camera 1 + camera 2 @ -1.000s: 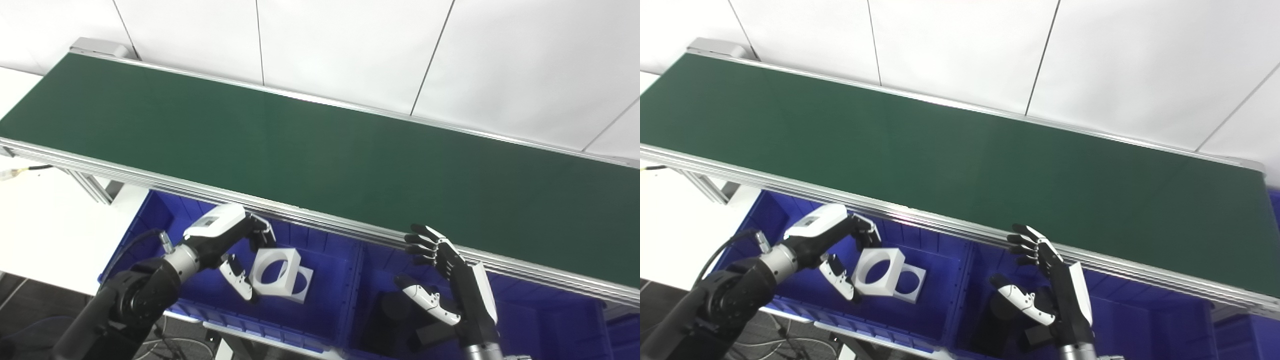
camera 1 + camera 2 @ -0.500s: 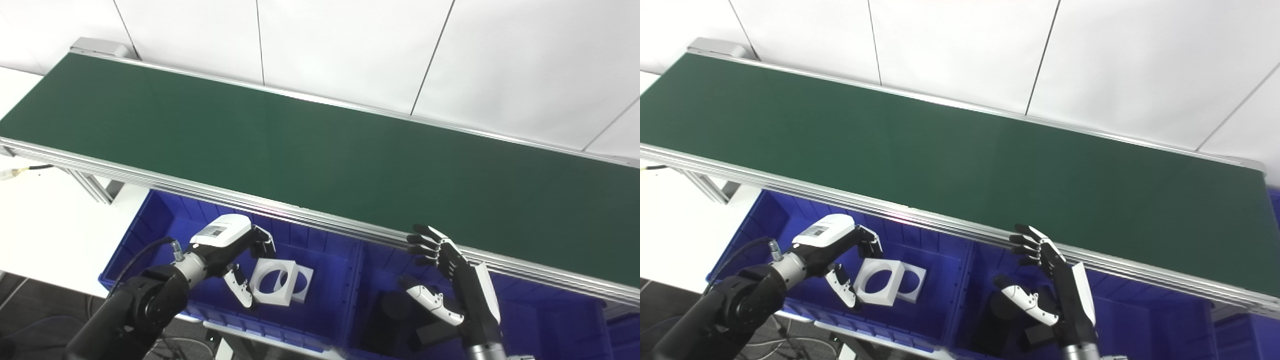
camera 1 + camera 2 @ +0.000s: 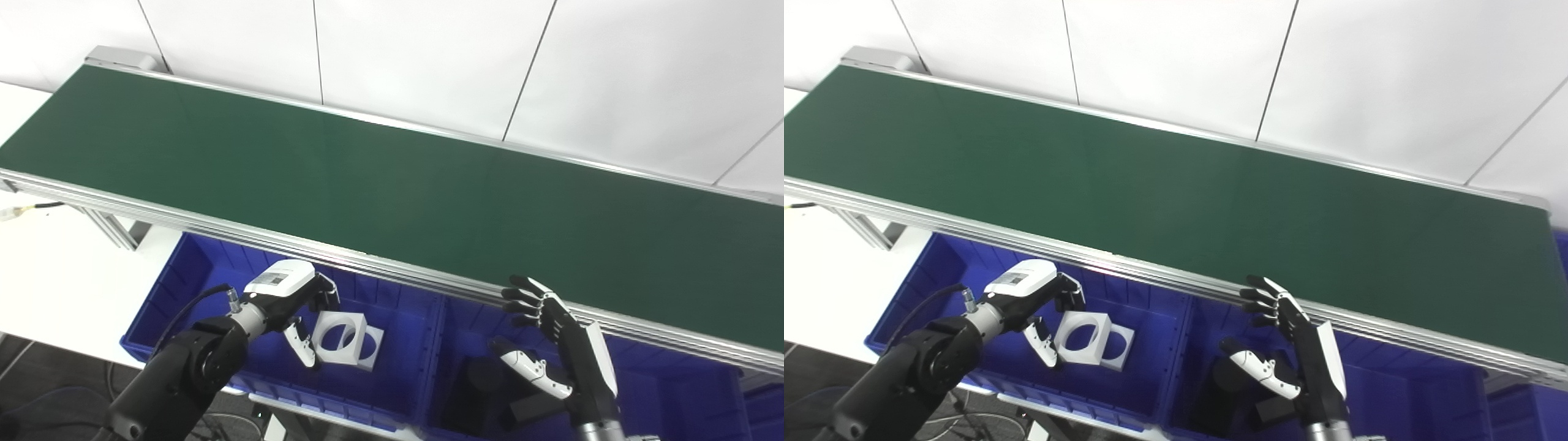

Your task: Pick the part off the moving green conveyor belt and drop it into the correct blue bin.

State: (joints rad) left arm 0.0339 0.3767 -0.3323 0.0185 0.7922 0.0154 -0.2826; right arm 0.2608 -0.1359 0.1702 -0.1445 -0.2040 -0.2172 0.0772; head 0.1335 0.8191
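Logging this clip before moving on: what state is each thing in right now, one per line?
conveyor belt: bare, no part on it.
left robot hand: over the left blue bin, holding the white part.
white part: square with a round hole, inside the left bin, held by the left hand in front of a second white part.
right robot hand: open, holding nothing, above the right blue bin.
dark parts: lying in the right bin.

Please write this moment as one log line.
left hand: holding white part in left blue bin | right hand: open | belt: no part
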